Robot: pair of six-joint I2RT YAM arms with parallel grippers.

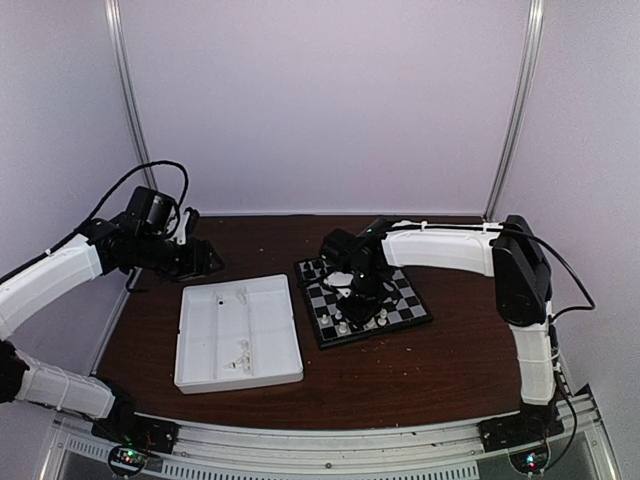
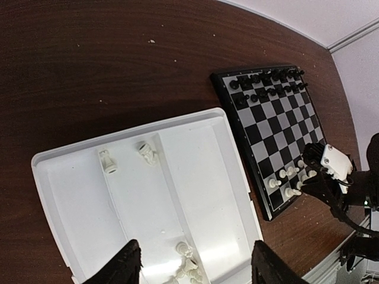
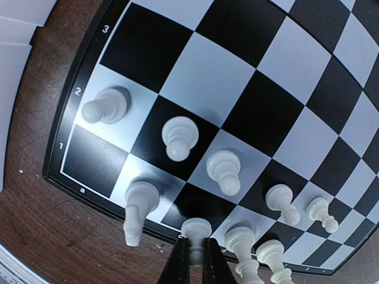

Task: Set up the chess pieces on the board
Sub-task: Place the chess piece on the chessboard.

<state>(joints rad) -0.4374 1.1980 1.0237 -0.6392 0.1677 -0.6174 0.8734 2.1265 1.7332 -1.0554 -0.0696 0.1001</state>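
The board (image 1: 415, 300) lies right of centre on the brown table. My right gripper (image 3: 196, 239) is shut on a white chess piece (image 3: 196, 228), holding it upright over the dark first-row square near the board's (image 3: 249, 112) lettered edge. Next to it stand a white piece (image 3: 137, 207) on the left and two others (image 3: 241, 242) on the right. Several white pawns (image 3: 179, 136) stand along the second row. My left gripper (image 2: 196, 245) hangs open above the tray, nothing between its fingers. A cluster of white pieces (image 2: 186, 263) lies in the tray below it.
The white compartmented tray (image 1: 262, 370) sits left of the board, its rim (image 2: 234, 171) close to the board's edge. Two more white pieces (image 2: 107, 161) lie at its far end. Black chessmen (image 2: 266, 80) fill the board's two far rows.
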